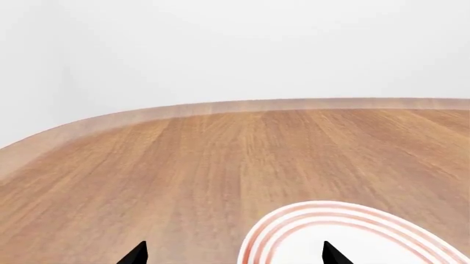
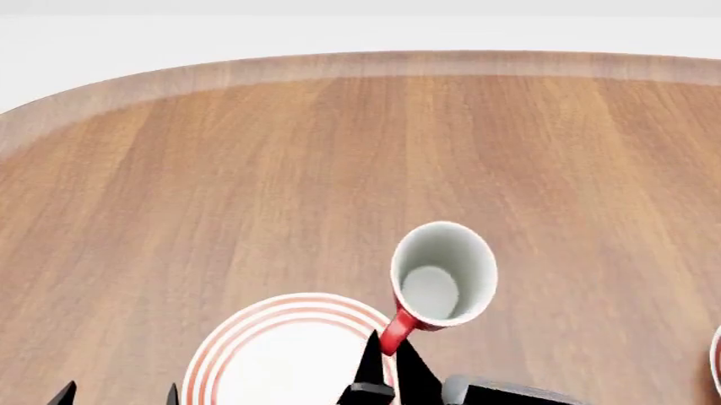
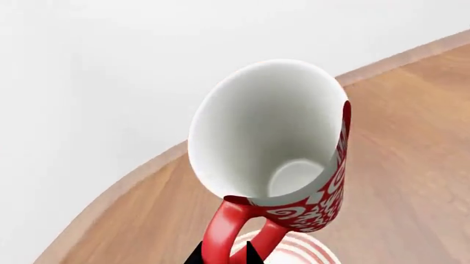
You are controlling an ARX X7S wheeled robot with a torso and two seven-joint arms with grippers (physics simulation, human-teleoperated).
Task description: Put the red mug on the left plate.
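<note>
The red mug [image 2: 441, 274] hangs in the air, white inside facing up, just past the right rim of the left plate [image 2: 282, 354]. My right gripper [image 2: 387, 359] is shut on the mug's red loop handle [image 3: 224, 231]. In the right wrist view the mug [image 3: 276, 148] fills the middle, and a bit of the plate [image 3: 305, 248] shows below it. My left gripper [image 1: 235, 254] is open, its tips clear of the plate's [image 1: 345, 234] ringed rim with nothing between them. In the head view the left gripper [image 2: 118, 394] sits at the bottom left.
The wooden table [image 2: 225, 186] has a raised rounded edge [image 2: 338, 66] at the far side. A sliver of another ringed plate [image 2: 717, 359] shows at the right border.
</note>
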